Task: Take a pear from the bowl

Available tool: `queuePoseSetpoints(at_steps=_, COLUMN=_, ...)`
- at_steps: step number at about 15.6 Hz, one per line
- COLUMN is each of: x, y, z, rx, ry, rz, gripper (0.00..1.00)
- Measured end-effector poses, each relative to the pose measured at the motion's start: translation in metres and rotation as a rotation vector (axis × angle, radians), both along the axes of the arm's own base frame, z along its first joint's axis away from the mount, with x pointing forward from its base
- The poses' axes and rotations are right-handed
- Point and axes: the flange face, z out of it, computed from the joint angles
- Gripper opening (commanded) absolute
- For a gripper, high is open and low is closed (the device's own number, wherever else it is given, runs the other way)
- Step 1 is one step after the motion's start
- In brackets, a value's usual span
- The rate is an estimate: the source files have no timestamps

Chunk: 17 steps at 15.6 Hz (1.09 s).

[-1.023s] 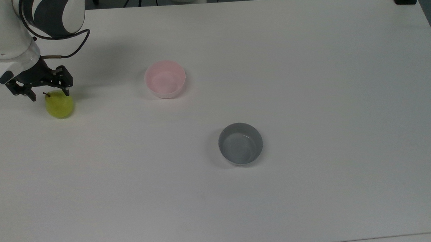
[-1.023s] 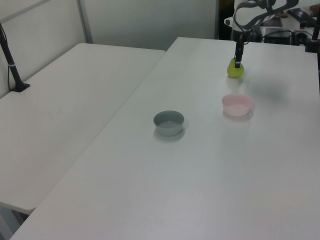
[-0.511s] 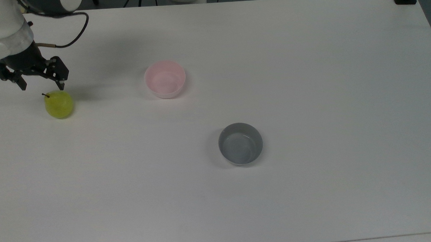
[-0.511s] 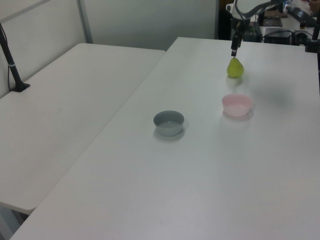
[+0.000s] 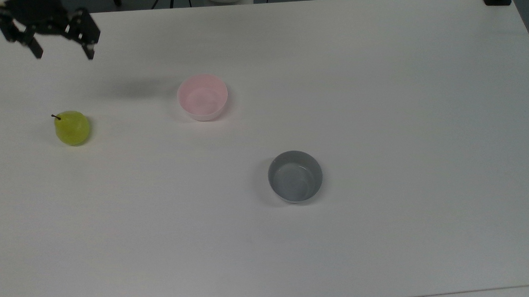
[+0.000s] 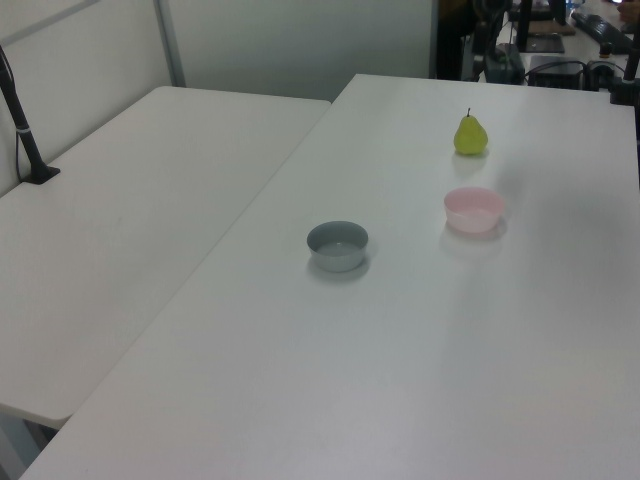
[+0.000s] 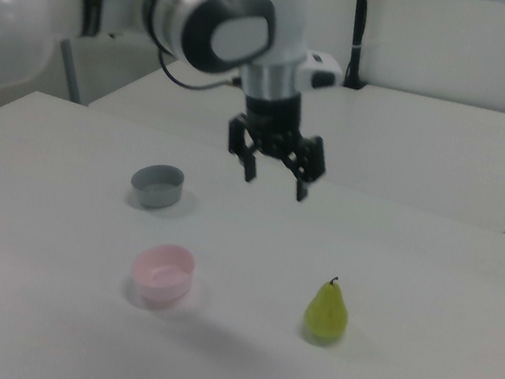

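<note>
Both fingers of the hand (image 5: 63, 55) spread, empty.

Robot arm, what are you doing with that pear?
Right now the robot is not holding anything. Its tool hangs open in the air, above the table and apart from the pear. The pear stands upright on the bare table, stem up, not in any bowl. The pink bowl is empty, and so is the grey bowl. In the top view the pear is to the left of the pink bowl, with a clear gap between them.
</note>
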Motion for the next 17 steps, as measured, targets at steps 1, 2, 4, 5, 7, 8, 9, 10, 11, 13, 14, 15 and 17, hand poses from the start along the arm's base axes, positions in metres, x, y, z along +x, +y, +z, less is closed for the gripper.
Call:
queuePoseSetpoints(at_steps=1, x=-0.005, y=0.013, z=0.014, rx=0.003, ry=0.0, rz=-0.009, gripper=1.0)
queuePoseSetpoints(at_steps=2, x=-0.008, y=0.027, z=0.025, rx=0.007, ry=0.001, rz=-0.019, gripper=1.0)
queuePoseSetpoints(at_steps=4, x=-0.013, y=0.056, z=0.043, rx=0.012, ry=0.001, rz=-0.027, gripper=1.0)
queuePoseSetpoints(at_steps=5, x=-0.014, y=0.071, z=0.048, rx=0.015, ry=0.006, rz=-0.026, gripper=1.0)
queuePoseSetpoints(at_steps=7, x=-0.015, y=0.098, z=0.055, rx=0.022, ry=0.018, rz=-0.024, gripper=1.0)
queuePoseSetpoints(at_steps=8, x=-0.015, y=0.109, z=0.058, rx=0.027, ry=0.019, rz=-0.021, gripper=1.0)
queuePoseSetpoints(at_steps=9, x=-0.015, y=0.118, z=0.06, rx=0.037, ry=0.016, rz=-0.016, gripper=1.0)
queuePoseSetpoints(at_steps=10, x=-0.016, y=0.127, z=0.064, rx=0.049, ry=0.008, rz=-0.013, gripper=1.0)
queuePoseSetpoints(at_steps=11, x=-0.017, y=0.132, z=0.068, rx=0.055, ry=0.001, rz=-0.007, gripper=1.0)
queuePoseSetpoints(at_steps=13, x=-0.023, y=0.14, z=0.076, rx=0.063, ry=-0.012, rz=0.006, gripper=1.0)
queuePoseSetpoints(at_steps=14, x=-0.028, y=0.144, z=0.079, rx=0.066, ry=-0.016, rz=0.012, gripper=1.0)
queuePoseSetpoints(at_steps=15, x=-0.033, y=0.147, z=0.08, rx=0.07, ry=-0.016, rz=0.019, gripper=1.0)
queuePoseSetpoints(at_steps=17, x=-0.035, y=0.15, z=0.079, rx=0.073, ry=-0.012, rz=0.024, gripper=1.0)
